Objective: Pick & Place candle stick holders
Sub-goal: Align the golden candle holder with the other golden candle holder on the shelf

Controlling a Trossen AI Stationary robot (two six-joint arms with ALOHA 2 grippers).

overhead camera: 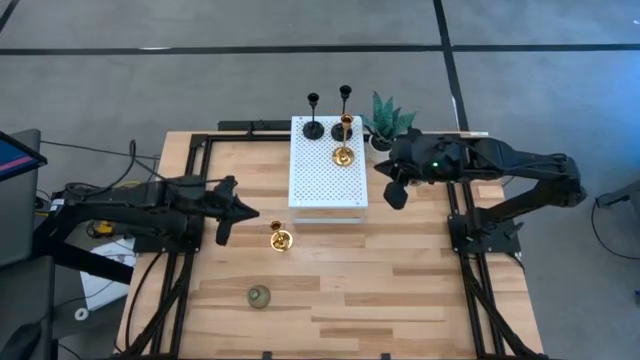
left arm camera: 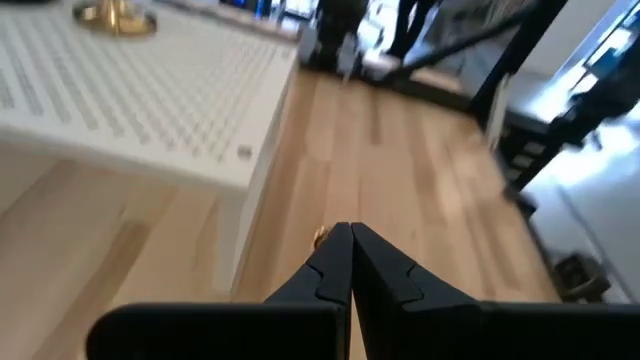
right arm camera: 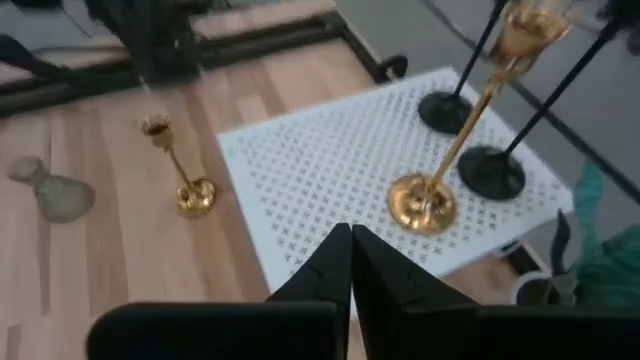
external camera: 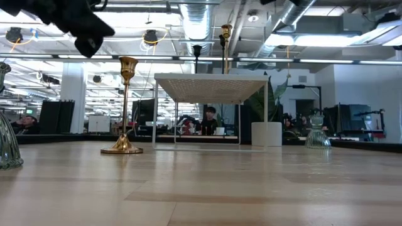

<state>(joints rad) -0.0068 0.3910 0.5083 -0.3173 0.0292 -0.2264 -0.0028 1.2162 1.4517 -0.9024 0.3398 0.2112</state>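
Five candle stick holders stand in the high view, three on a white perforated stand point(overhead camera: 327, 170).
Left to right: the left hand point(overhead camera: 226, 210), fingers pressed together and empty, hovers over the table point(overhead camera: 400, 270) near a gold holder point(overhead camera: 280, 239); a squat pale-green holder point(overhead camera: 259, 296) sits toward the front edge. On the stand are two slim black holders point(overhead camera: 313, 128) and a second gold one point(overhead camera: 343, 155). The right hand point(overhead camera: 396, 193), likewise closed and empty, hangs beside the stand, near a potted plant point(overhead camera: 388, 120). A second green holder point(external camera: 318, 138) shows only in the low view.
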